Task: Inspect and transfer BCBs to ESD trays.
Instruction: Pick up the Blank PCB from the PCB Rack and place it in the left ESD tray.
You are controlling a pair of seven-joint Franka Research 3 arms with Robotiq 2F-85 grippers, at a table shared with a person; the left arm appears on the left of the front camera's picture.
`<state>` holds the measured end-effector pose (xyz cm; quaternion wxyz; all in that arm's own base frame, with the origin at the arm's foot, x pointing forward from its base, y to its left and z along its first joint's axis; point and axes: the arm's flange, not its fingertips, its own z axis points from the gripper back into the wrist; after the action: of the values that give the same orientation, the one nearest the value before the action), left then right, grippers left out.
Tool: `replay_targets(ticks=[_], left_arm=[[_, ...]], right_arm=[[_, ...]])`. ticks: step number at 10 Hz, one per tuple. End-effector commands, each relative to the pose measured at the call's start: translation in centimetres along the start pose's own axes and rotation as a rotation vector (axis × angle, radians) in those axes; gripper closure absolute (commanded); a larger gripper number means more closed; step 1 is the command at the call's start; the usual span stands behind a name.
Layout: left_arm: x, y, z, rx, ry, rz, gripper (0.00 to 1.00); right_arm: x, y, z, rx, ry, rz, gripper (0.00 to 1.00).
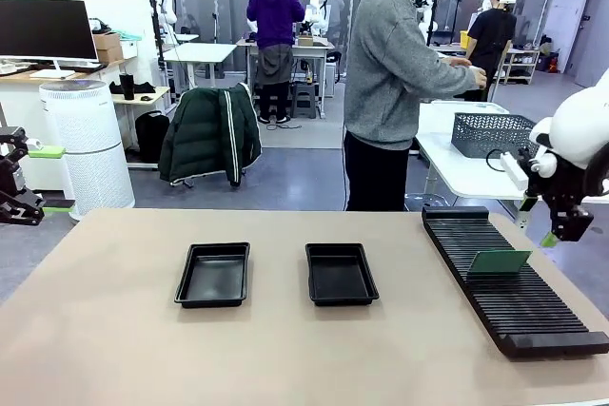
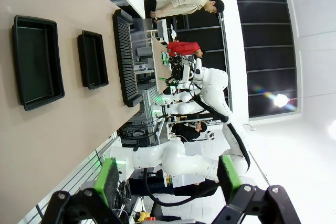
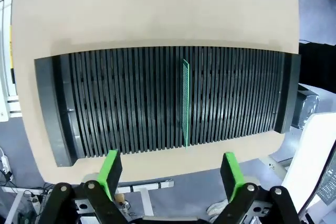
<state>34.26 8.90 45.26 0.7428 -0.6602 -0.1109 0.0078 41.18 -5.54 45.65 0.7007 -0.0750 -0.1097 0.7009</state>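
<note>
While one BCB (image 1: 500, 261) stands upright in the rack (image 1: 519, 301), the right claw (image 1: 559, 235) hangs released, tilted downward, just above that rack; the left claw (image 2: 168, 179) is released too, and the ESD trays (image 1: 214, 274) lie beside the rack.

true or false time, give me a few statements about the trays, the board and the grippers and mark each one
1. Both ESD trays are empty. True.
2. A BCB lies flat in one tray. False: the one BCB stands on edge in the slotted rack.
3. The right gripper is shut on the BCB. False: it is open, above the rack, apart from the board.
4. The left gripper is open and holds nothing. True.
</note>
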Motion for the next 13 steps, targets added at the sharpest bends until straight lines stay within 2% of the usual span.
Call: replay_targets(ticks=[1,7,12,13], left_arm=[[0.0,0.0,0.1,0.000,-0.003,0.000,0.00],[0.0,0.0,0.1,0.000,-0.003,0.000,0.00],[0.0,0.0,0.1,0.000,-0.003,0.000,0.00],[0.0,0.0,0.1,0.000,-0.003,0.000,0.00]], right_arm=[[-0.6,-0.3,-2.5,-0.017,0.012,0.056,0.00],[0.1,-1.2,-7.3,-0.011,-0.009,0.079,0.00],[0.6,-1.3,-9.4,-0.012,-0.002,0.078,0.00],[0.5,-1.3,-9.5,-0.012,-0.004,0.079,0.06]])
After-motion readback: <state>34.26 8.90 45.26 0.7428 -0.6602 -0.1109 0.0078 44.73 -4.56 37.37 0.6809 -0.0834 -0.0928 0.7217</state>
